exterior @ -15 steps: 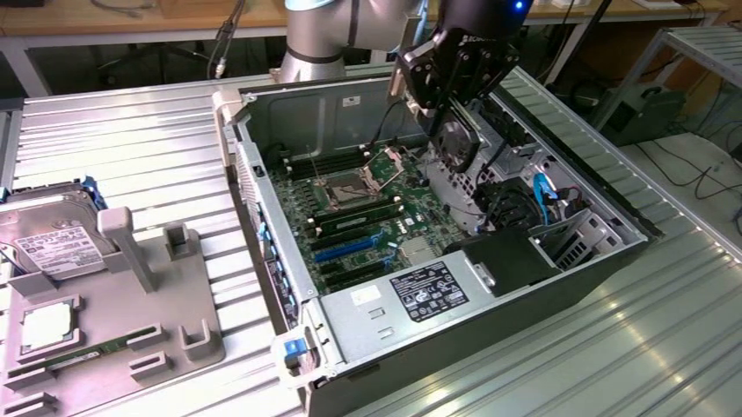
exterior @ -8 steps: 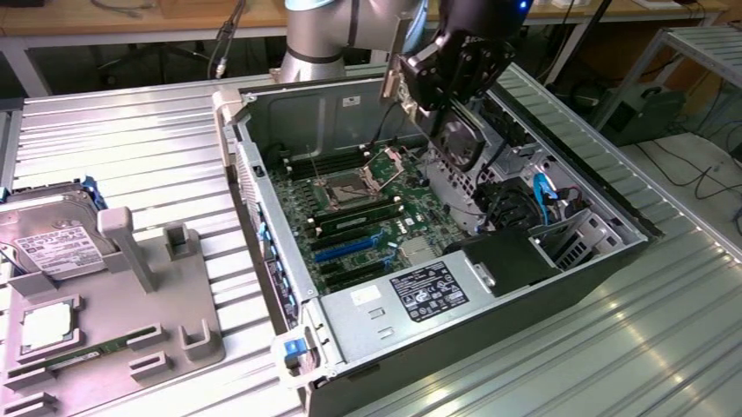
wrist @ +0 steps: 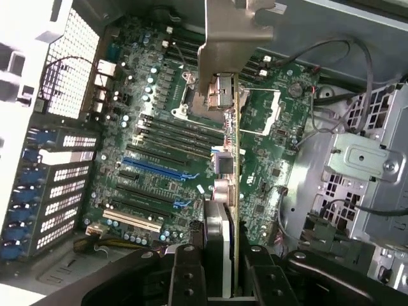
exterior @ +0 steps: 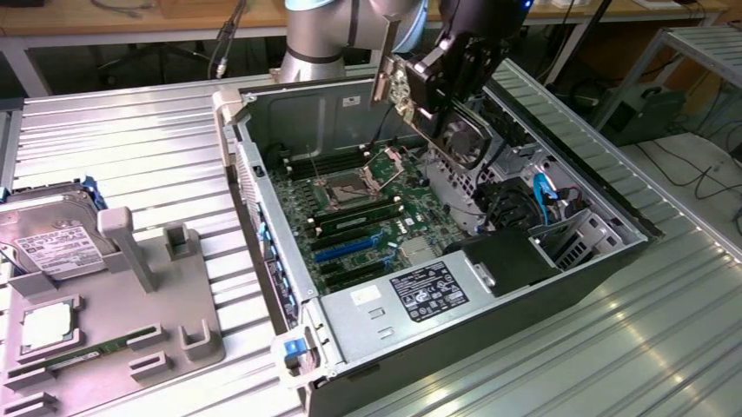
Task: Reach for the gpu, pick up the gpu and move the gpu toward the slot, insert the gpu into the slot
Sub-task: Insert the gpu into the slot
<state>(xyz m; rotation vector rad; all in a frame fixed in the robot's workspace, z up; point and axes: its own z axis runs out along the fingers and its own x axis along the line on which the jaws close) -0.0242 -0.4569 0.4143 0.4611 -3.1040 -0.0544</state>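
Exterior view: arm [exterior: 330, 35] angled down over case [exterior: 487, 339], gripper [exterior: 454, 100] clamped on gpu [exterior: 464, 141] above motherboard [exterior: 368, 217].

gpu [exterior: 461, 139] in pincer [exterior: 439, 102] above motherboard [exterior: 361, 217] | motherboard in case [exterior: 377, 317] | hard drive [exterior: 47, 236] on exterior view's left of case

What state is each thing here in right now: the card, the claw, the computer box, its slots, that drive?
gpu, held in the air over the motherboard, not in any slot.
gripper, shut on the gpu.
computer case, lying flat, side open.
blue slot, empty.
hard drive, outside the computer case, untouched.
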